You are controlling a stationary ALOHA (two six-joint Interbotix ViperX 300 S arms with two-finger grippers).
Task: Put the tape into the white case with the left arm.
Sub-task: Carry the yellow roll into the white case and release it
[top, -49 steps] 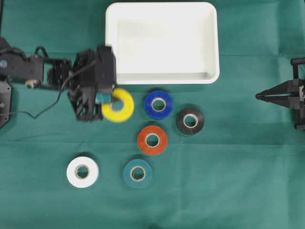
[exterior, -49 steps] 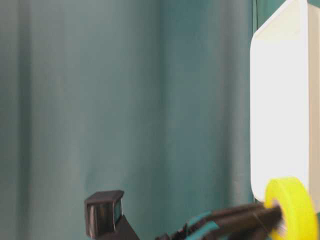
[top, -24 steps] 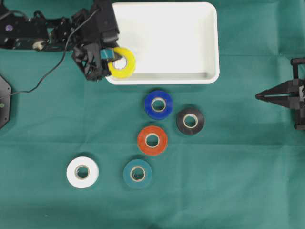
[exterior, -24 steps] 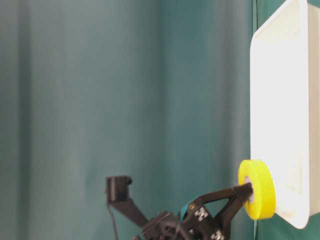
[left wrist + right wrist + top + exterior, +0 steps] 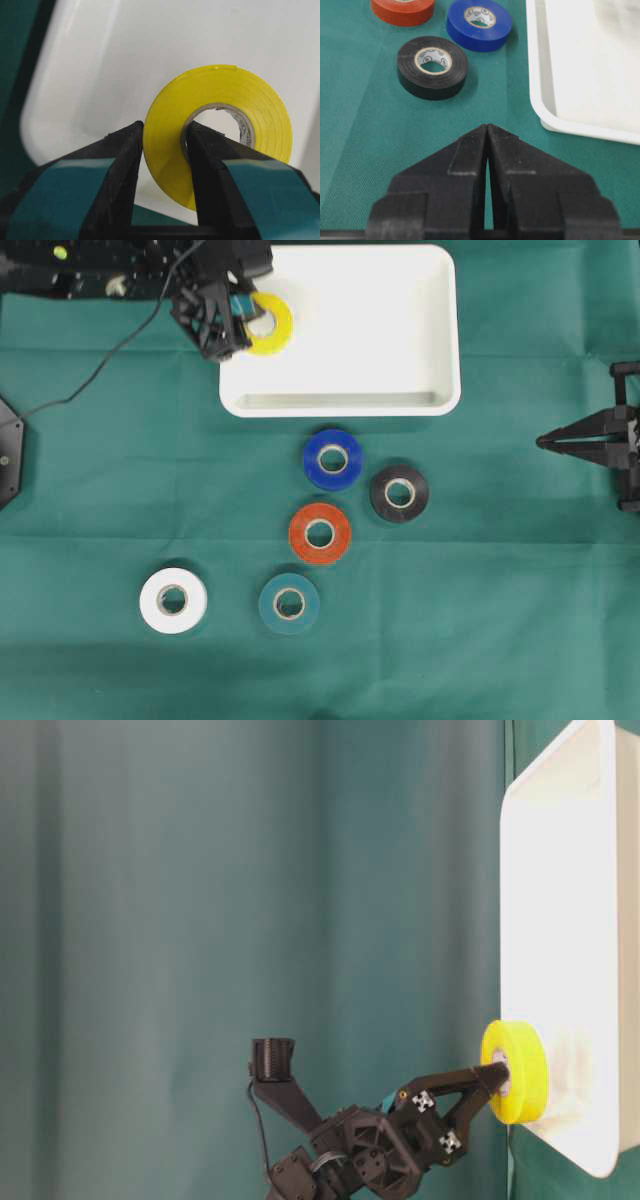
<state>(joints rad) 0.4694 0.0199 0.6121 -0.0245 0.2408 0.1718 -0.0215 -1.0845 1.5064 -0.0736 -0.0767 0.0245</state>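
Left gripper (image 5: pixel 162 165) clamped through the wall of the yellow tape (image 5: pixel 220 127), held above the left end of the white case (image 5: pixel 445 340); released this close to the rim, the roll could tip outside

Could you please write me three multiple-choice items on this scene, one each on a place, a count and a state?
1. Where is the yellow tape?
A. over the white case's left part
B. beside the white tape
C. at the right gripper

2. How many tape rolls lie on the cloth outside the case?
A. three
B. five
C. six

3. How is the left gripper?
A. open and empty
B. shut on the yellow tape
C. out of view

Answers:
1 A, the overhead view shows it above the case's left end.
2 B: blue, black, red, teal and white.
3 B, one finger is inside the core and one outside.
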